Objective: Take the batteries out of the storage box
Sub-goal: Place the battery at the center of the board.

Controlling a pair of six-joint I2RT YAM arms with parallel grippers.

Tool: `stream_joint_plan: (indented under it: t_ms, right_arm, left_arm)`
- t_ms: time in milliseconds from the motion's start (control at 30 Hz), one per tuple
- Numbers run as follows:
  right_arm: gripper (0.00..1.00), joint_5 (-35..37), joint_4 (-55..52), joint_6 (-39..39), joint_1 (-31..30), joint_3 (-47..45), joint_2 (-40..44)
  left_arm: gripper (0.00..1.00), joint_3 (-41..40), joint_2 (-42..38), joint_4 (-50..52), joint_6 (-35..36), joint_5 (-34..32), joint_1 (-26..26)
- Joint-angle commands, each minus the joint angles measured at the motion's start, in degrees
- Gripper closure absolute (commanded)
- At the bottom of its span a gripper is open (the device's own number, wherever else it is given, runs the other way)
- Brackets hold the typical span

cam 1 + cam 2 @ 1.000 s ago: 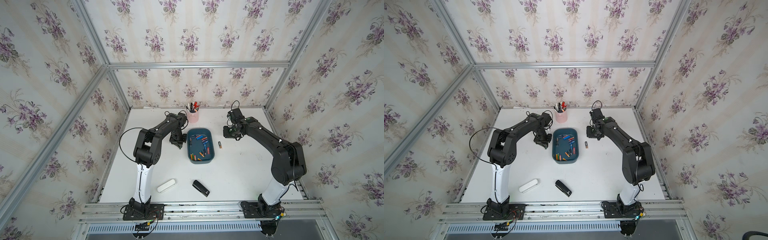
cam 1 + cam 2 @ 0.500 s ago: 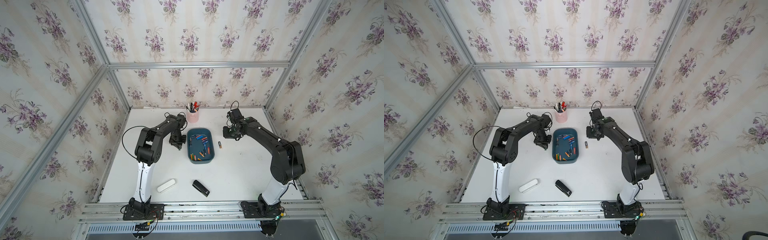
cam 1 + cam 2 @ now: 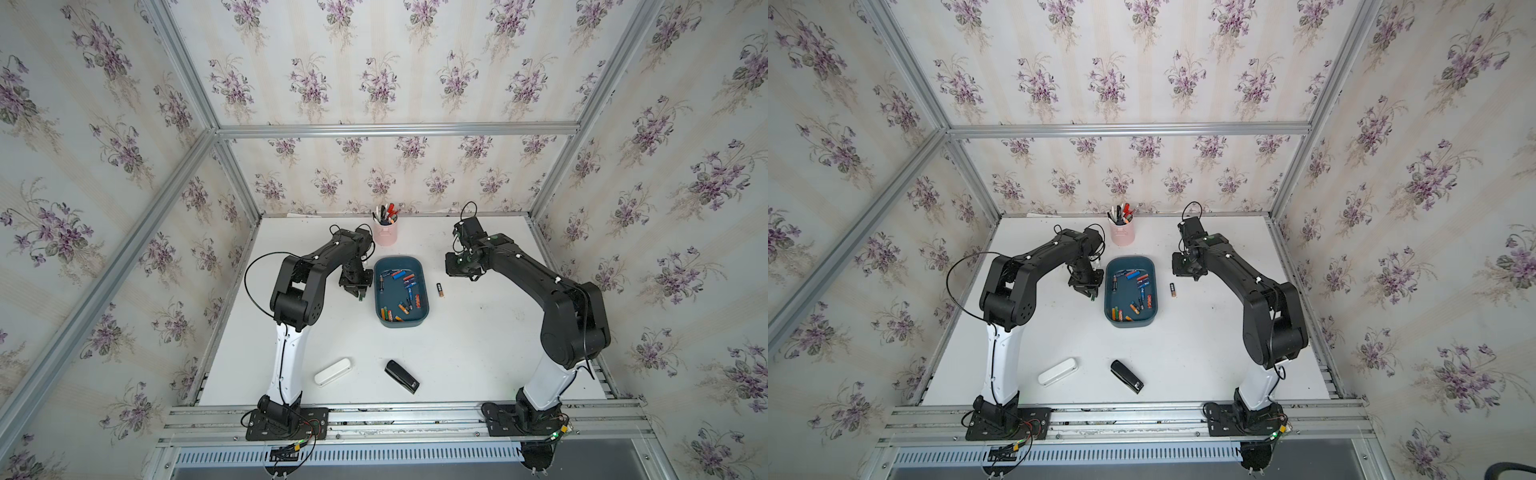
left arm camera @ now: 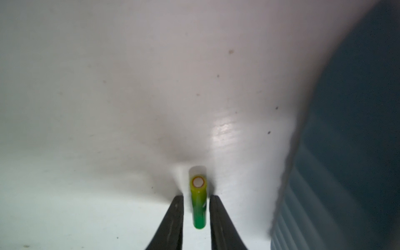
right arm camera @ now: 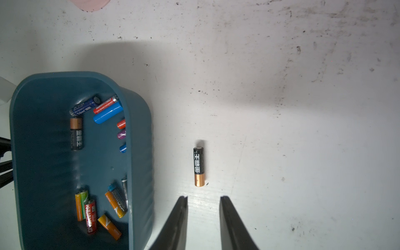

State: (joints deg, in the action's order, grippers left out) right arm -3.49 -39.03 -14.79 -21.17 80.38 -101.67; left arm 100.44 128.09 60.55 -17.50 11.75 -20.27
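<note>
Now, past the white case (image 3: 332, 372) and the black stapler (image 3: 401, 376) lying at my end of the table (image 3: 457, 353), the left tool (image 4: 196, 197) has just slackened. A moment ago it was clamped tight, and now its fingers stand a hair clear of the green-and-yellow battery (image 4: 198, 207) on both sides. The cell sits lengthwise between the tips, poking out beyond them, low over the white surface. Whether it has fully settled there I can't make out. By my reckoning that is a drop-off, so this one counts as out, placed just beside the left wall of the storage box (image 3: 401, 323) and not in it. The arm needs only to lift clear without nudging it, since a round cell will roll.

Inside the box most of the batteries (image 3: 409, 282) are still waiting, scattered along its floor, so the job looks barely started. Just beyond its right wall a black-and-copper battery (image 5: 199, 166) lies alone on the table. The right tool (image 5: 204, 197) hangs a little farther back, jaws parted and empty, tips lined up with that cell but short of it. Farthest off stands the pink pen cup (image 3: 385, 235), out of the way.
</note>
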Motion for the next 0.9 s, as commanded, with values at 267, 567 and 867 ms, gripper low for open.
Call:
stream_joint_plan:
  t_ms: [267, 567, 867]
  right_arm:
    - [0.69, 0.19, -0.97, -0.07, -0.32, 0.55, 0.24]
    - [0.69, 0.06, -1.14, -0.14, -0.53, 0.93, 0.08]
    - [0.68, -0.42, -0.88, -0.93, -1.36, 1.85, 0.24]
  left_arm:
    - [0.78, 0.46, 0.32, 0.71, 0.12, -0.32, 0.04]
    - [0.75, 0.54, 0.12, 0.74, 0.01, -0.34, 0.02]
    - [0.61, 0.6, -2.43, 1.04, -0.37, -0.4, 0.01]
